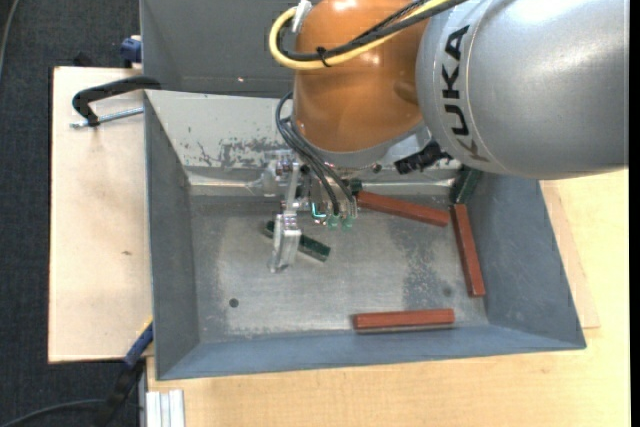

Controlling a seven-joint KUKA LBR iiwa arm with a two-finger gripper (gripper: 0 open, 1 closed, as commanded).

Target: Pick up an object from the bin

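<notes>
My gripper hangs below the orange wrist cover, low over the bin floor left of the middle. A small dark green block lies on the floor right at the gripper's tip, partly hidden behind it. Whether the gripper touches or holds the block I cannot tell. A red-brown flat bar lies just right of the gripper, near the back wall, partly under the arm.
A second red-brown bar lies along the front wall. A third rests against the right wall. A green piece peeks out at the back right under the arm. A small dark speck sits at the front left.
</notes>
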